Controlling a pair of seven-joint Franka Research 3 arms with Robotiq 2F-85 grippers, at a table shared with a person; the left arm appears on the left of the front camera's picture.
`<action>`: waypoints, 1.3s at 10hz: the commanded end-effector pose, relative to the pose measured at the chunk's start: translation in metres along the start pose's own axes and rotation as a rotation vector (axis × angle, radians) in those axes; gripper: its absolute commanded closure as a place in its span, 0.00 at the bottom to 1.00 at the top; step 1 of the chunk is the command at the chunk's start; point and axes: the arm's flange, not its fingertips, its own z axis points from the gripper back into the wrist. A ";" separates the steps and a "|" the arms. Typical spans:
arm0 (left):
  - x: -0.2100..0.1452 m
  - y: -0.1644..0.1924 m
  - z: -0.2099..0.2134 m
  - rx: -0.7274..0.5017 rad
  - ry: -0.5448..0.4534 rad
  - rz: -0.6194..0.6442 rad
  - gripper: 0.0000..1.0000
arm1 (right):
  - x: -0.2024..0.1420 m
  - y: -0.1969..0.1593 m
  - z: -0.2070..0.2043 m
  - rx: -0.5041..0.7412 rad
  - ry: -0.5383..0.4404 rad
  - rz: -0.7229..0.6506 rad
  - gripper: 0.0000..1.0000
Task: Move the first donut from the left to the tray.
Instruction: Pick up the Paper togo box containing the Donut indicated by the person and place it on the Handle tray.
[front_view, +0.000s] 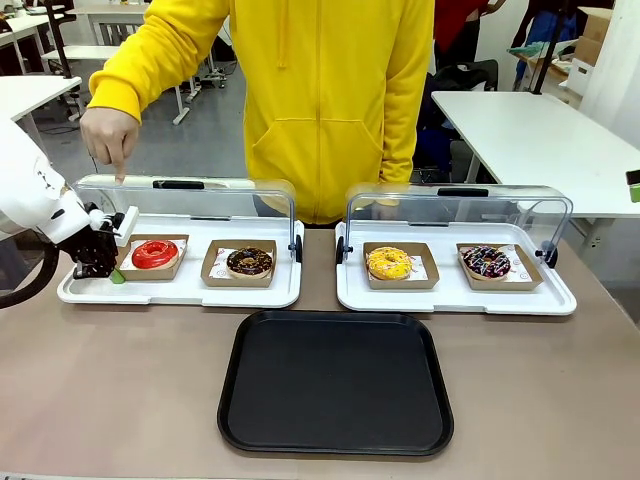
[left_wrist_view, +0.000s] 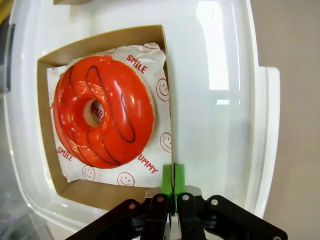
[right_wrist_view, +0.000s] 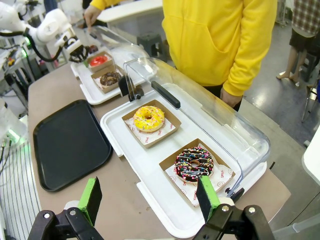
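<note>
Front view: red donut (front_view: 155, 253) lies flat, hole facing up (round ring).

The brown table (front_view: 120, 400) carries three items directly. The left display tray (front_view: 190, 292) and the right display tray (front_view: 450, 300), both white, sit side by side, slightly apart. The black tray (front_view: 335, 385) lies flat near them, centred, on the robot's side.

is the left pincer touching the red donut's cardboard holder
Touching. The left wrist view shows the left pincer shut on the side wall of the cardboard holder, with the wall running in between its closed jaws.
</note>
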 end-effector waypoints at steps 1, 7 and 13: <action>0.001 -0.001 -0.001 0.012 0.008 -0.027 1.00 | 0.002 -0.001 -0.001 0.001 -0.021 0.016 0.00; 0.019 -0.006 0.028 0.066 0.017 -0.015 0.98 | 0.002 -0.001 -0.001 0.001 -0.021 0.016 0.00; 0.110 -0.042 0.082 0.155 0.025 -0.071 0.98 | 0.002 -0.001 -0.001 0.001 -0.021 0.016 0.00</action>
